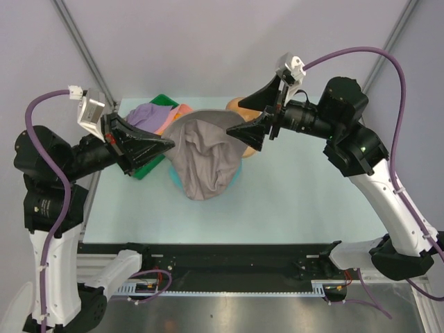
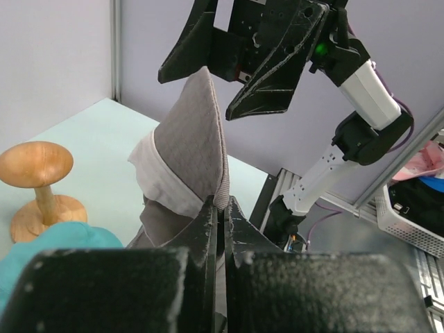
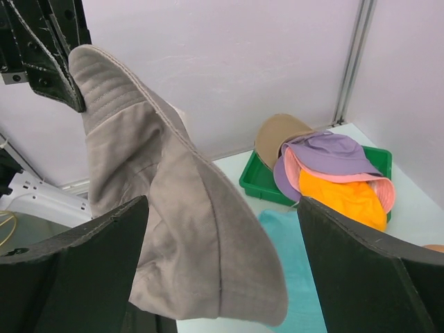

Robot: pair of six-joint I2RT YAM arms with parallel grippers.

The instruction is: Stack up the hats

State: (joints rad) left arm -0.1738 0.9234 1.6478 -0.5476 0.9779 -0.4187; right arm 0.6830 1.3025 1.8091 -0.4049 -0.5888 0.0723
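– Hats first: where's the grey hat rn?
– Centre of the top view; held up by its brim in the left gripper; the rest sags down over a teal hat lying flat on the table; can't tell if grey touches teal.
– Left jaws?
– Clamped tight on the brim edge; in the left wrist view the two fingers meet w/ only cloth between them, lower middle of the frame; the hat stands up from them, pale lining showing on its left side.
– And the right gripper?
– Jaws as wide as they go; one finger on each side of the hat's far brim, just right of centre in the top view; the right wrist view has the fingers at the bottom left & bottom right corners w/ grey cloth hanging between; no pinch; whether either finger brushes the cloth, can't tell.
– Other hats?
– Green tray, upper left of centre in the top view, behind the left gripper; lavender hat, orange hat & pink hat piled together in it; tan cap at the pile's left in the right wrist view.
– Anything else?
– Wooden stand, left edge of the left wrist view; upright on the table, just beside the teal hat.
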